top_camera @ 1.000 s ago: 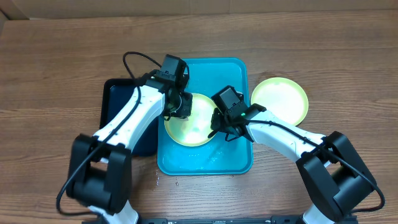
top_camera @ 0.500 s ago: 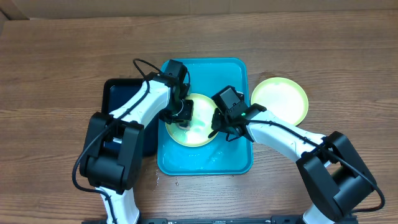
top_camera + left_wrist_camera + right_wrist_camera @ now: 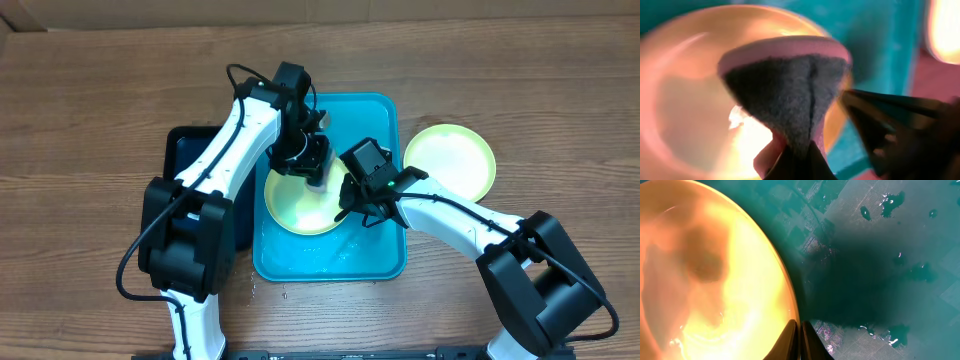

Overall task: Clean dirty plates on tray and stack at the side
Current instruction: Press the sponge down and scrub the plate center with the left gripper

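nope, no text, labels, brands or numbers i can actually read in any of the views.
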Available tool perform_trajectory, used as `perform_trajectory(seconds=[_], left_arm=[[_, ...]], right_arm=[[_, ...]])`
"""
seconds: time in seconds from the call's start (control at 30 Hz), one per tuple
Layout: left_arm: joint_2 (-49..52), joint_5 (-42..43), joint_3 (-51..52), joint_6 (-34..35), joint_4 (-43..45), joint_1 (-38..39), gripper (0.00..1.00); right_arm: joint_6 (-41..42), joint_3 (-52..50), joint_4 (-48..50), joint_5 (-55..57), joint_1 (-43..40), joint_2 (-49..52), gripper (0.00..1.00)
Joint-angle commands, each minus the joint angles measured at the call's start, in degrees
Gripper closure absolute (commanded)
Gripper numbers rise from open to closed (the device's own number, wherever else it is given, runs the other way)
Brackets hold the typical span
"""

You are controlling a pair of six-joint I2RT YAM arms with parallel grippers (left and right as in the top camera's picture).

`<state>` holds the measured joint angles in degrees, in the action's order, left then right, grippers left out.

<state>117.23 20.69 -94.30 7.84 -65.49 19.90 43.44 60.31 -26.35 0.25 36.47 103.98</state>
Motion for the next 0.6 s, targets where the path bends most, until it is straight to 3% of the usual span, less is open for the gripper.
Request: perform_trajectory(seconds=[0.0, 0.17, 0.3, 0.43, 0.57], left_arm=[[-0.2, -14.9, 0.5, 3.8, -2.3, 0.4, 0.96], [-0.2, -20.3, 5.1, 8.1, -0.5, 0.4, 0.96], [-0.1, -19.8, 11.4, 9.1, 5.2, 0.4, 0.96], [-0.1, -11.6, 17.5, 8.7, 10.8, 0.4, 0.96], [-0.2, 3.0, 18.1, 2.1, 12.0, 0.4, 0.96]], right_arm=[[-0.2, -0.3, 0.2, -0.1, 0.3, -1.0, 0.96], [-0.2, -0.3, 0.3, -0.1, 0.3, -1.0, 0.96], [-0.2, -0.3, 0.3, -0.1, 0.3, -1.0, 0.96], [-0.1, -0.3, 0.3, -0.1, 0.3, -1.0, 0.96], [-0.2, -0.3, 0.5, -0.1, 0.3, -1.0, 0.96]])
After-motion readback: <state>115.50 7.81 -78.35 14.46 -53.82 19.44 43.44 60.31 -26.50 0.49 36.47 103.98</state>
